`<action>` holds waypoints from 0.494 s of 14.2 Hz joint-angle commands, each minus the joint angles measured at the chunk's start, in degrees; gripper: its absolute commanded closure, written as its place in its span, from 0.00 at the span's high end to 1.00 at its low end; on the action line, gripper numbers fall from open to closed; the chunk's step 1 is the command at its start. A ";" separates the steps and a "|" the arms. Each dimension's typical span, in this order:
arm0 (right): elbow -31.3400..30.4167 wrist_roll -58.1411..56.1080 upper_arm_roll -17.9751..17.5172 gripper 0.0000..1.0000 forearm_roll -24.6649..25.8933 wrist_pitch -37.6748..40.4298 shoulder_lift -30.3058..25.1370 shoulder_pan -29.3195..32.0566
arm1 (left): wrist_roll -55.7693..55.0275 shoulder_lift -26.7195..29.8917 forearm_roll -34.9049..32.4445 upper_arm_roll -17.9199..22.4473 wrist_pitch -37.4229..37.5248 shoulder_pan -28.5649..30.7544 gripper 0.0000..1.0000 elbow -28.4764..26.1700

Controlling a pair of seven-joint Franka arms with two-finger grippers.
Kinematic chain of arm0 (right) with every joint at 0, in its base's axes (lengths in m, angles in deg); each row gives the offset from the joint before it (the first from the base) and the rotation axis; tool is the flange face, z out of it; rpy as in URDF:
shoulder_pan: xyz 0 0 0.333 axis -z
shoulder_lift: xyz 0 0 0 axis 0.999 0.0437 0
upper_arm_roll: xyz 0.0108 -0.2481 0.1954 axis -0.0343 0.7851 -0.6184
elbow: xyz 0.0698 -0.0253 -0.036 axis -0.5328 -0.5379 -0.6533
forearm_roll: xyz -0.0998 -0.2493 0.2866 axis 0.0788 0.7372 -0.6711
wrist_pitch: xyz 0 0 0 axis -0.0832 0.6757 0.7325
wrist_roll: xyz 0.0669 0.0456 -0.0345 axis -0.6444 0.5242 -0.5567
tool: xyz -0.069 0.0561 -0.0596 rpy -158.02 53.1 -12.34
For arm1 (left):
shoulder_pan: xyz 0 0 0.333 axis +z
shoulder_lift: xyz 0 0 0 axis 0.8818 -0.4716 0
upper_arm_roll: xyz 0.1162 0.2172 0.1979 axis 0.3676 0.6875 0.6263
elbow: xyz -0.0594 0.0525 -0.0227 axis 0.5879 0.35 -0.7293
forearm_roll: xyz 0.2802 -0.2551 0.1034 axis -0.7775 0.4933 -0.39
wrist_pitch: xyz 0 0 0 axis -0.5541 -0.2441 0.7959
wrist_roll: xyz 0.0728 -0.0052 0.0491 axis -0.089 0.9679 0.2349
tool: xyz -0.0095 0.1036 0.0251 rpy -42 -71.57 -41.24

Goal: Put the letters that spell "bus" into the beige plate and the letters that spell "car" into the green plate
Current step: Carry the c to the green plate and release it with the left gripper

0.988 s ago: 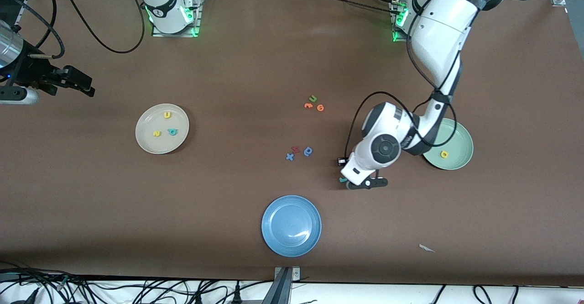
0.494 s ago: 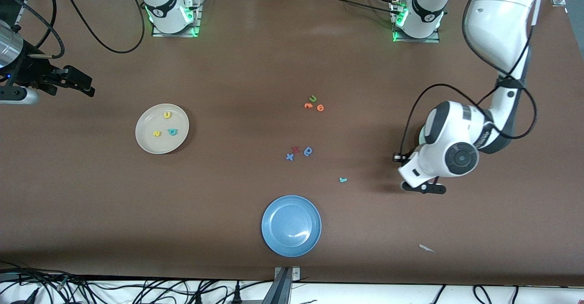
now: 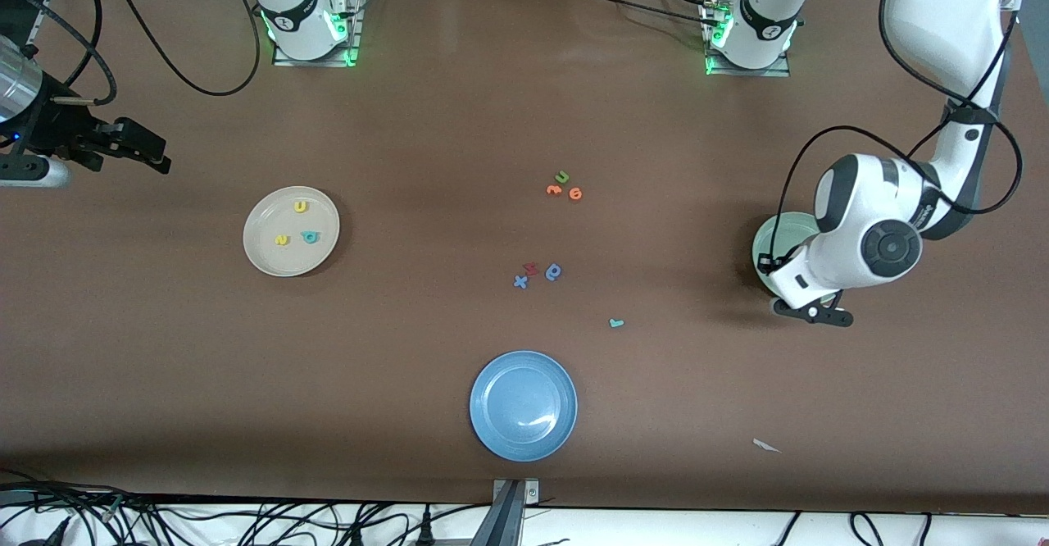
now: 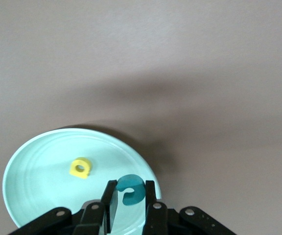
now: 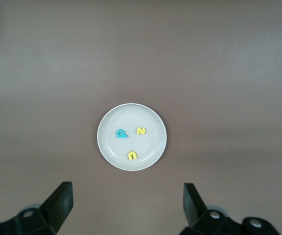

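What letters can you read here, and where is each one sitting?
"u", "s", "b": two yellow and one teal, on the beige plate.
"a": yellow, on the green plate.
"c": teal, pinched in the left gripper over that plate.
"r": teal letter, on the table.
"u": green letter, on the table.
"x": blue letter, on the table.
The orange, red and round blue letters are too small to read.

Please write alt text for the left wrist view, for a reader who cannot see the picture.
The left gripper is shut on a teal c, holding it over the rim of the pale green plate. A yellow a lies in that plate, which sits on a bare brown table.
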 commanded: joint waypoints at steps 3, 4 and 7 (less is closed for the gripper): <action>1.19 0.14 -0.69 1.00 0.77 0.88 0.32 0.47 | 4.69 6.55 -3.92 -0.71 -13.94 5.96 0.14 -14.31; 1.19 0.14 -0.69 1.00 0.86 0.88 0.32 0.47 | 4.69 6.37 -5.15 -0.71 -15.53 6.93 0.19 -15.28; 1.19 0.14 -0.69 1.00 0.77 1.06 0.32 0.47 | 4.43 6.19 -5.43 -1.05 -13.45 7.03 1.00 -14.33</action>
